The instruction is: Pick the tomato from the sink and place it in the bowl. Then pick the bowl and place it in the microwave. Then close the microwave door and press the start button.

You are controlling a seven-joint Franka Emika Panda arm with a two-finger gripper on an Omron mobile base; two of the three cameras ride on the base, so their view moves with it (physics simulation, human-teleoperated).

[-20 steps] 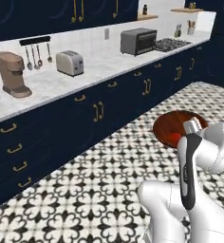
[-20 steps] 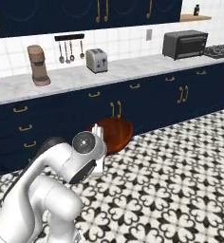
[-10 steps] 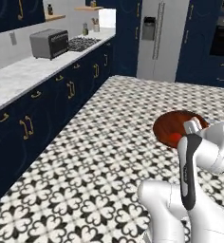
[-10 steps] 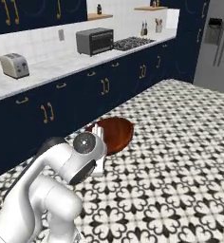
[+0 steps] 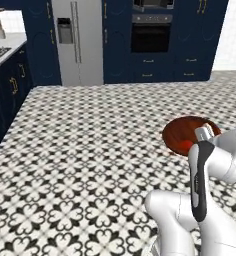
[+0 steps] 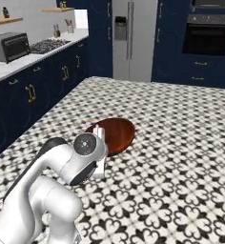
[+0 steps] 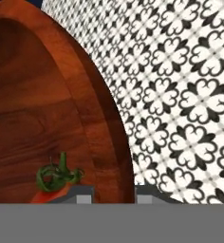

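The reddish-brown bowl [image 5: 186, 131] hangs above the tiled floor in front of the arm, and my gripper [image 5: 204, 135] is shut on its near rim. In the right base view the bowl [image 6: 118, 132] sticks out past the hand, with the gripper [image 6: 101, 139] at its near edge. In the hand view the bowl [image 7: 47, 109] has its rim pinched in my gripper [image 7: 113, 197]. The tomato [image 7: 50, 190] with its green stem lies inside, near the fingertips. The sink is out of view. A grey-framed box [image 5: 152, 4], cut off above the black oven, may be the microwave.
A steel fridge [image 5: 79, 40] and a black wall oven [image 5: 151, 36] stand ahead among navy cabinets. A counter with a stovetop [image 6: 48, 45] and a grey toaster oven [image 6: 9, 46] runs along the left. Patterned floor [image 5: 90, 150] lies open between.
The whole scene has swung as the base turned: the counter slid off to the left, and the fridge and oven came into view. The bowl stays in the shut gripper.
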